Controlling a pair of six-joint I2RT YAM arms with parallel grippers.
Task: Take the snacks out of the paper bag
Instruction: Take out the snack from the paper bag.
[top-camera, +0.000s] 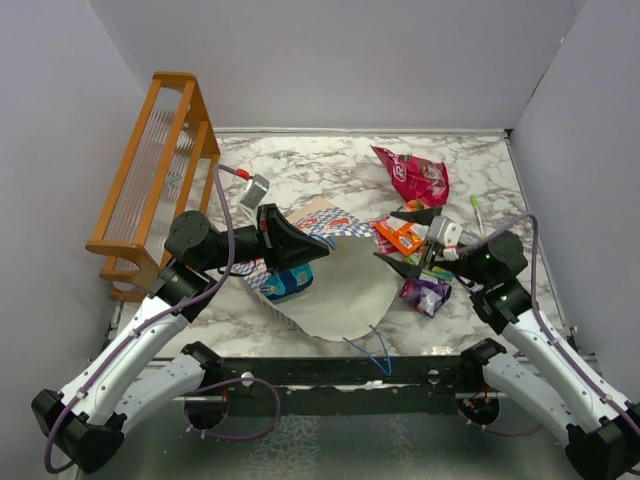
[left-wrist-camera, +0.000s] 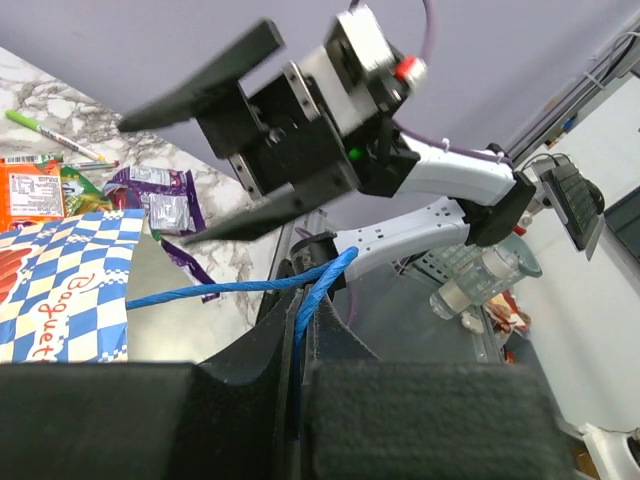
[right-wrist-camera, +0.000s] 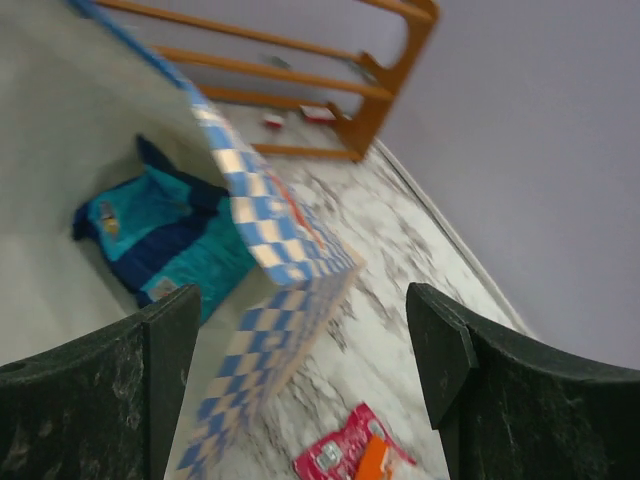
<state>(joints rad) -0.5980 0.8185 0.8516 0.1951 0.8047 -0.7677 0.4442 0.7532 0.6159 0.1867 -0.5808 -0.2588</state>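
Note:
The paper bag (top-camera: 345, 290) lies on its side in the middle of the table, mouth toward the right arm. My left gripper (left-wrist-camera: 302, 305) is shut on its blue cord handle (left-wrist-camera: 230, 288) and holds the top edge up (top-camera: 300, 247). A blue packet (right-wrist-camera: 160, 240) lies inside the bag (right-wrist-camera: 270, 230) and shows from above (top-camera: 290, 283). My right gripper (top-camera: 408, 242) hangs open and empty at the bag's mouth (right-wrist-camera: 295, 330). Outside the bag lie the pink-red packet (top-camera: 415, 175), the orange packet (top-camera: 398, 237), the purple packet (top-camera: 428, 293) and a green-yellow packet (left-wrist-camera: 80, 185).
An orange wooden rack (top-camera: 160, 180) stands along the left wall. A green pen (top-camera: 478, 213) lies at the right, behind the right arm. The bag's second blue cord handle (top-camera: 375, 350) trails over the table's near edge. Grey walls close in the back and both sides.

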